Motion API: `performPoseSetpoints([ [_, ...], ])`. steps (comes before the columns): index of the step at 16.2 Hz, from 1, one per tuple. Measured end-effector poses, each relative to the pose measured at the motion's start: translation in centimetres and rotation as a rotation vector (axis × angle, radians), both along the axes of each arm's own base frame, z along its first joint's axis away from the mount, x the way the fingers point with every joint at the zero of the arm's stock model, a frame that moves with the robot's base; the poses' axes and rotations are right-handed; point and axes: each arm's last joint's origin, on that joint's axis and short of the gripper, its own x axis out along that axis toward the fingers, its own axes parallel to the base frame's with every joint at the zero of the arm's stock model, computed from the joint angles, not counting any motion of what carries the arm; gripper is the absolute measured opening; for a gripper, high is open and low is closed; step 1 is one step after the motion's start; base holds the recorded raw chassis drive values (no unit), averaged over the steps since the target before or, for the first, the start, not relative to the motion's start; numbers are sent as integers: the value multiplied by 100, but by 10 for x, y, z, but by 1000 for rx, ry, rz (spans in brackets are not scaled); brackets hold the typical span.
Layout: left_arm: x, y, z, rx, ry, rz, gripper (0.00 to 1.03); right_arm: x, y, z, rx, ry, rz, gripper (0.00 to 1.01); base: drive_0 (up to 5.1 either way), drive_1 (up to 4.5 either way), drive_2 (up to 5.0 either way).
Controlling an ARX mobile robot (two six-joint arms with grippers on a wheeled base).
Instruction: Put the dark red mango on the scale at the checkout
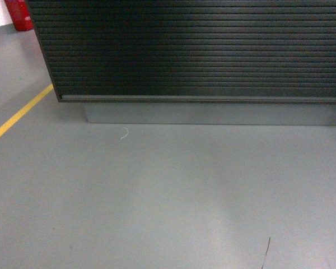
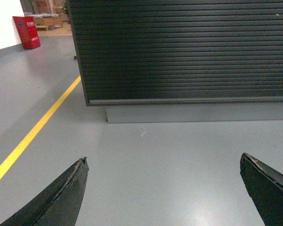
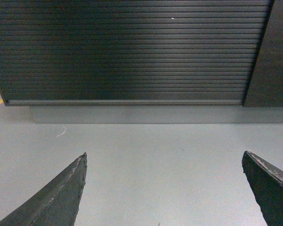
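Ribbed dark front of the checkout (image 1: 201,50) on its grey plinth (image 1: 213,114), above grey floor (image 1: 157,196) with a yellow line (image 1: 17,115). Left claw (image 2: 163,181) and right claw (image 3: 164,181) both gape wide, empty. No view shows mango or scale.

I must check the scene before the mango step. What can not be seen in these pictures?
- Checkout top: cut off by the upper edge in all three views; only its slatted front and grey plinth show.
- Dark red mango and scale: in no view.
- Left claw and right claw: open and empty; absent from head view.
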Motion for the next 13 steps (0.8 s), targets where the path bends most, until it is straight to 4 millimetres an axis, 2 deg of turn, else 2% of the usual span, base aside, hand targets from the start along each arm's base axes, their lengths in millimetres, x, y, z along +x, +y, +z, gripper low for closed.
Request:
performPoseSetpoints([
  [13, 0, 0, 0, 0, -3, 1, 98, 0, 0, 0, 0, -3, 0, 98, -3, 427, -433],
])
